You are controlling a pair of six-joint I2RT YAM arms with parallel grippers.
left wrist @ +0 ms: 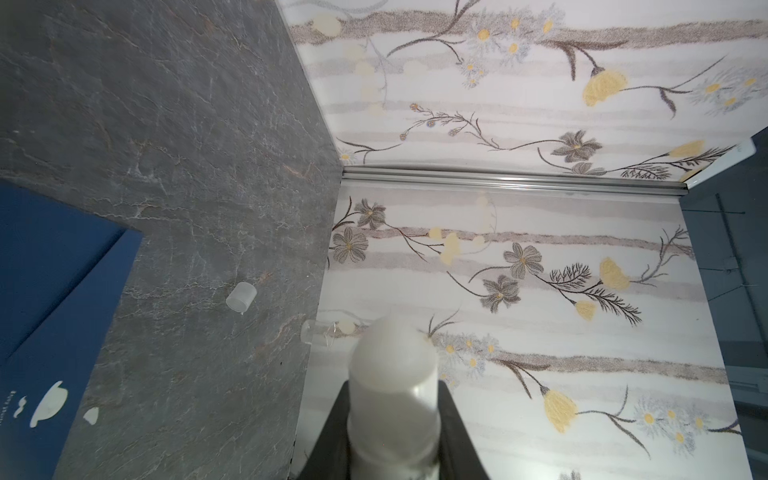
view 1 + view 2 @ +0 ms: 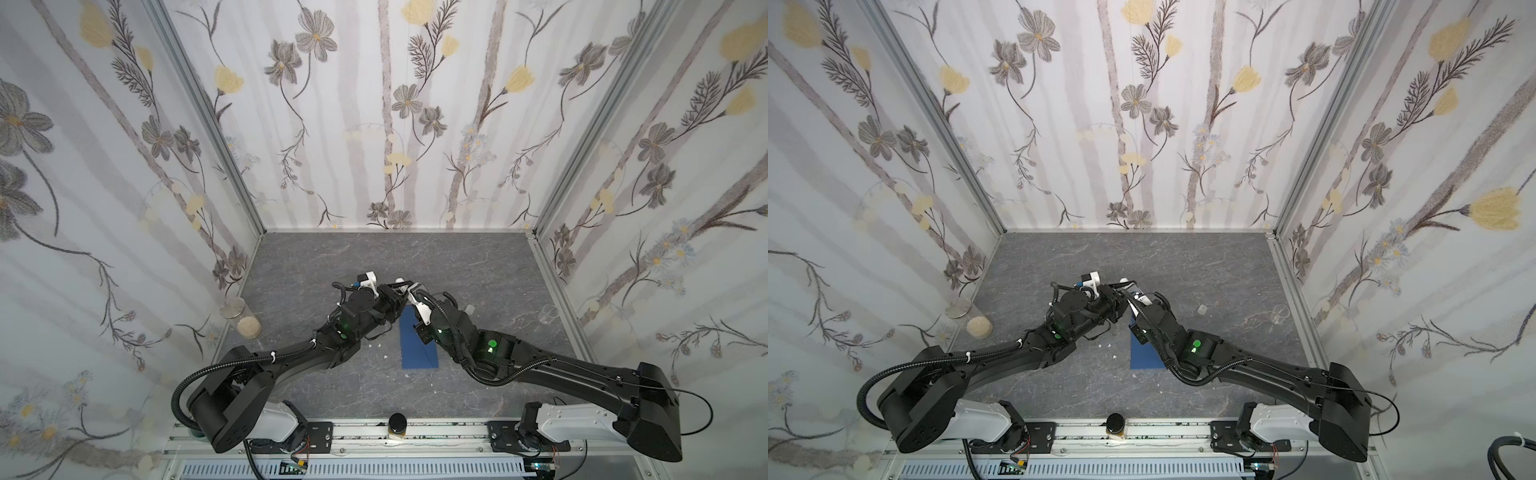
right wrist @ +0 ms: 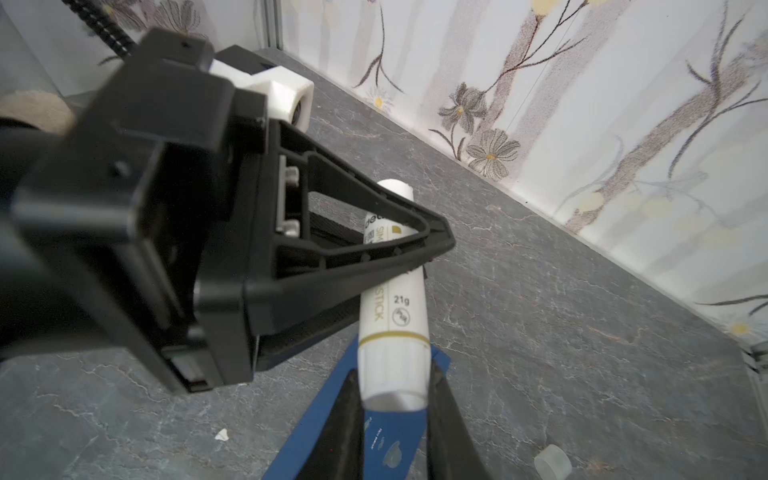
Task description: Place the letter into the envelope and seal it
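Two tight grips on one glue stick (image 3: pixel 395 324), left hand (image 1: pixel 392 392) and right hand (image 3: pixel 392 374); envelope (image 2: pixel 417 351) partly hidden.

Left arm (image 2: pixel 332 334) and right arm (image 2: pixel 492 345) meet above the blue envelope (image 2: pixel 417 353).

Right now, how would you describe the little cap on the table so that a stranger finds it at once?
Start at the blue envelope in the middle of the grey table. To its right sits a small frosted cap. The cup nearer the right wall is bigger and clear.
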